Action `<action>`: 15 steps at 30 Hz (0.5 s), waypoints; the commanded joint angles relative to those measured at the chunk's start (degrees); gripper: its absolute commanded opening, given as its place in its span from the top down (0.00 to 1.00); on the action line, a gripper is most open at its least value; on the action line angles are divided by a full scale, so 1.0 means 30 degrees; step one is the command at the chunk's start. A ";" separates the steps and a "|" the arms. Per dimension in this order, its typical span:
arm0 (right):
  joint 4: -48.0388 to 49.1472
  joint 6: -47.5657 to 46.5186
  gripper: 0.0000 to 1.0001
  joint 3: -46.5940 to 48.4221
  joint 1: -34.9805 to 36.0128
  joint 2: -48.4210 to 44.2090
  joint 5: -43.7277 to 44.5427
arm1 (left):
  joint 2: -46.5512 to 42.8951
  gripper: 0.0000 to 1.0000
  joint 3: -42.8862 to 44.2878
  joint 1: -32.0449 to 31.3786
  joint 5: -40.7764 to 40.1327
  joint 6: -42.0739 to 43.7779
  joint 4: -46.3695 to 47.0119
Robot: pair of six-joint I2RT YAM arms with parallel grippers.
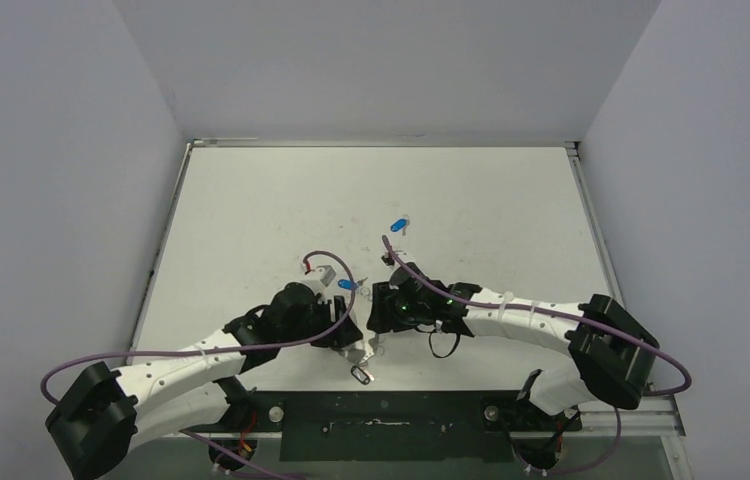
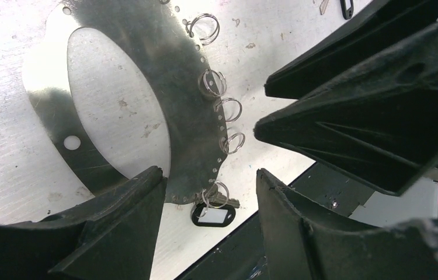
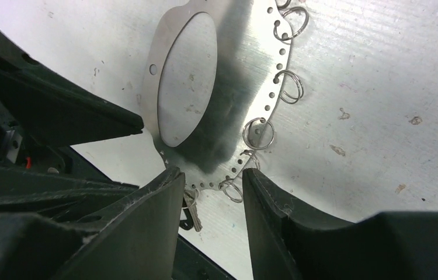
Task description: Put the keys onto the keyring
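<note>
The keyring (image 2: 164,81) is a flat silver oval hoop with small loops along one edge, lying near the table's front edge; it also fills the right wrist view (image 3: 228,87). A black-capped key (image 2: 212,213) hangs on its lowest loop, half hidden behind a finger in the right wrist view (image 3: 193,214). My left gripper (image 2: 209,172) is open, straddling that end of the keyring. My right gripper (image 3: 212,170) is open too, with a small empty loop (image 3: 232,191) between its tips. Two blue-capped keys (image 1: 399,224) (image 1: 347,284) lie loose on the table. Another black-capped key (image 2: 347,7) lies farther back.
Both grippers (image 1: 336,325) (image 1: 383,305) crowd close together, nearly touching, at the table's front middle. The dark front edge of the table (image 2: 298,181) runs just below the keyring. The white tabletop (image 1: 251,200) stretches to the grey walls at the back and sides.
</note>
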 commanded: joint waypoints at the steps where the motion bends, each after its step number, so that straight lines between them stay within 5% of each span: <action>1: 0.0228 -0.0357 0.58 -0.0225 -0.0262 -0.1670 0.0659 | 0.0644 0.44 0.1163 -0.0150 -0.0032 -0.0322 0.0512; 8: -0.0328 -0.0770 0.58 -0.1788 -0.2107 -0.3104 0.0267 | 0.2704 0.49 0.2894 -0.1537 -0.1434 -0.1144 0.0189; 15: -0.1089 -0.1040 0.58 -0.3094 -0.3932 -0.4692 -0.0256 | 0.6317 0.50 0.6901 -0.3418 -0.5041 -0.1504 -0.4702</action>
